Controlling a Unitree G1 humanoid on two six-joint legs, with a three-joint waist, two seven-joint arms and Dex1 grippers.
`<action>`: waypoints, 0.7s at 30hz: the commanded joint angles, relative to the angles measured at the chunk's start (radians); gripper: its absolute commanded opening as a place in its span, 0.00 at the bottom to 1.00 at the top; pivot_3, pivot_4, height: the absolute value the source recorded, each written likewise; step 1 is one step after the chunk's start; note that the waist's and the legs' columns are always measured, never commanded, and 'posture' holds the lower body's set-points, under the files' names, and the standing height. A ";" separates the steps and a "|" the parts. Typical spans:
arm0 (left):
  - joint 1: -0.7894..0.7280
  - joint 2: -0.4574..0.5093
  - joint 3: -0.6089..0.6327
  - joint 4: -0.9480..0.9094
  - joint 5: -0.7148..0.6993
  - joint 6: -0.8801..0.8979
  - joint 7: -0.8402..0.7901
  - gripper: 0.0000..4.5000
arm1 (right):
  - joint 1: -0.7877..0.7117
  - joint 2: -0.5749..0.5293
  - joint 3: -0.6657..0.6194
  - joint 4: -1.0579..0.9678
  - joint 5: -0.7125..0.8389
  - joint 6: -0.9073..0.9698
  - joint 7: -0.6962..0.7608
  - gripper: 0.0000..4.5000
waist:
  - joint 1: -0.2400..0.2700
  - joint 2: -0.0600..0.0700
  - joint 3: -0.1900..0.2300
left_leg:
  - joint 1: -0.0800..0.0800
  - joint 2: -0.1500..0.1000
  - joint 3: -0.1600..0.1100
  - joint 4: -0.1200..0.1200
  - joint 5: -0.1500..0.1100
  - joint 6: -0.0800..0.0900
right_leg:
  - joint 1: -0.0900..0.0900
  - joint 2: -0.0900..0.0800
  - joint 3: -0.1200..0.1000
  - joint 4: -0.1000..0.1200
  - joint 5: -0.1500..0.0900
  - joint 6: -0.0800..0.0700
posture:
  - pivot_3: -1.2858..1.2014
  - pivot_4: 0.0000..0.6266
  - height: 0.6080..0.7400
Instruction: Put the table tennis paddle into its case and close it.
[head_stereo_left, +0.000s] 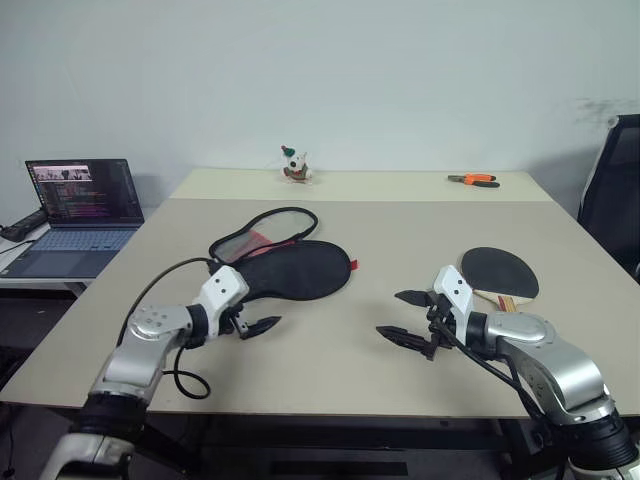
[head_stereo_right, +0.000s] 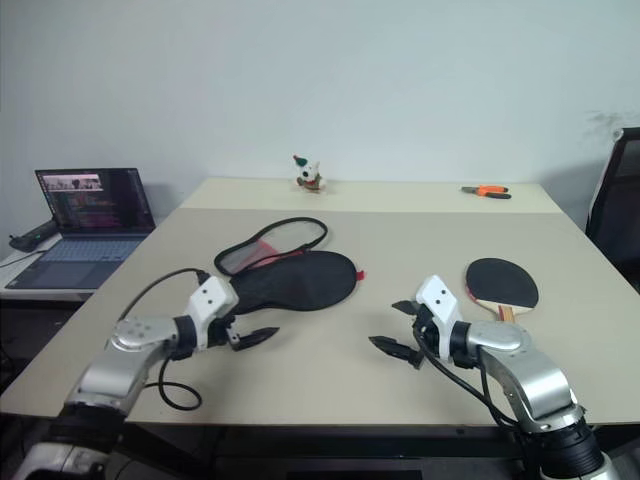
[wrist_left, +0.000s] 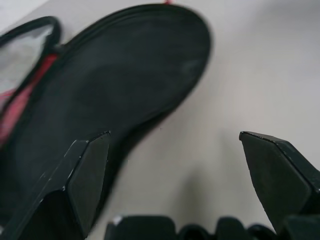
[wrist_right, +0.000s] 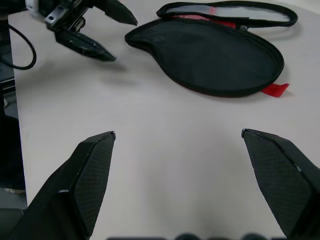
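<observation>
A: Nearest the camera, entry one: left gripper, two black fingers, jaws spread wide, nothing between them. It hangs just above the beige table, right at the narrow handle end of the flat paddle-shaped black fabric case.

B: And the right gripper?

A: Same condition. Jaws fully apart, empty, pointing toward the table's middle, held over bare tabletop between case and paddle.

B: Case state?

A: Lying flat, unzipped. Its upper flap, a black-edged mesh panel with red beneath, is folded back on the far side. A small red tab sticks out at the edge toward the paddle.

B: Paddle?

A: The table tennis paddle, round black rubber blade with a light wooden handle, lies flat on the table on the robot's right, well apart from the case, just beyond the right wrist. The handle is partly hidden by that arm.

B: Other items?

A: Orange-handled pliers and a small white figurine at the far edge; an open laptop on a side desk, left.
</observation>
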 joint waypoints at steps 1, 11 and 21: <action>-0.079 0.024 0.007 0.170 0.031 -0.079 -0.050 1.00 | -0.031 0.011 -0.029 -0.045 0.030 0.020 -0.030 0.99 | -0.001 0.000 0.000 | 0.000 0.000 0.000 0.000 0.000 0.000 | 0.000 0.000 0.000 0.000 0.000 0.000 | 0.52 0.24 1.00; -0.299 -0.015 -0.038 0.630 0.162 -0.243 -0.040 1.00 | -0.073 0.020 -0.042 -0.059 0.046 0.044 -0.068 0.99 | -0.003 -0.006 0.003 | 0.000 0.000 0.003 0.002 0.000 0.000 | -0.004 0.000 0.001 0.009 0.000 0.000 | 0.52 0.24 1.00; -0.358 -0.057 -0.048 0.795 0.239 -0.305 0.015 0.64 | -0.067 -0.013 -0.080 -0.055 0.050 0.035 -0.085 1.00 | -0.003 -0.006 0.003 | 0.001 0.000 0.003 0.006 0.000 0.000 | -0.003 0.000 0.002 0.014 0.000 0.001 | 0.52 0.24 1.00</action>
